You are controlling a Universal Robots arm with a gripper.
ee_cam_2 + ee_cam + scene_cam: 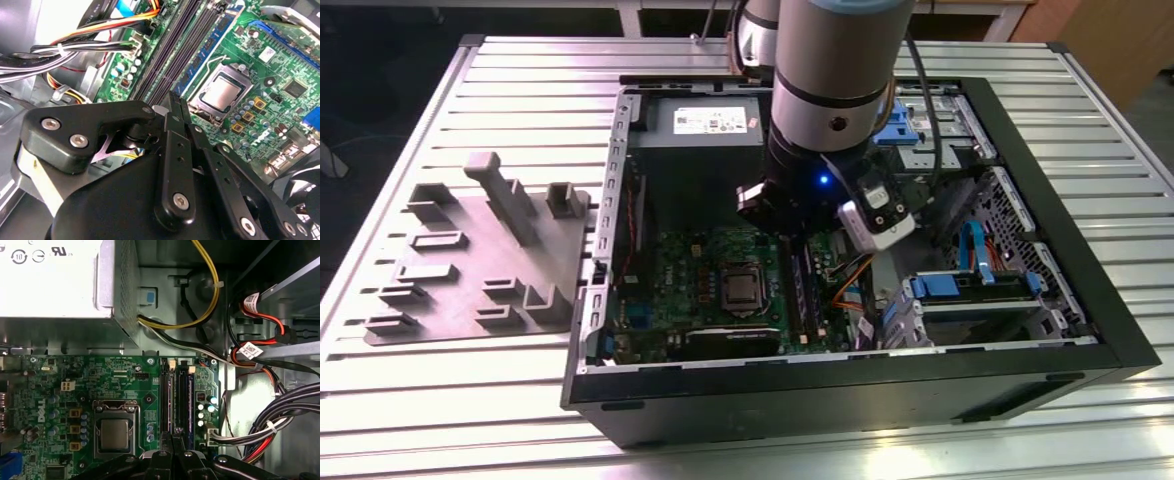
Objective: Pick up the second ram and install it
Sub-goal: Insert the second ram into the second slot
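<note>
While my gripper [172, 440] hangs clenched, on nothing I can make out, the blue ram stick [212, 45] stands slotted in the motherboard [75, 385], running lengthwise straight away from it.

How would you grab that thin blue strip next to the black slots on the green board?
I'd take its long top edge near the middle, coming straight down from above. The blue strip seems to stand on edge in the motherboard, thin and long, with black slots close beside it, so only its upper faces look free to pinch.
</note>
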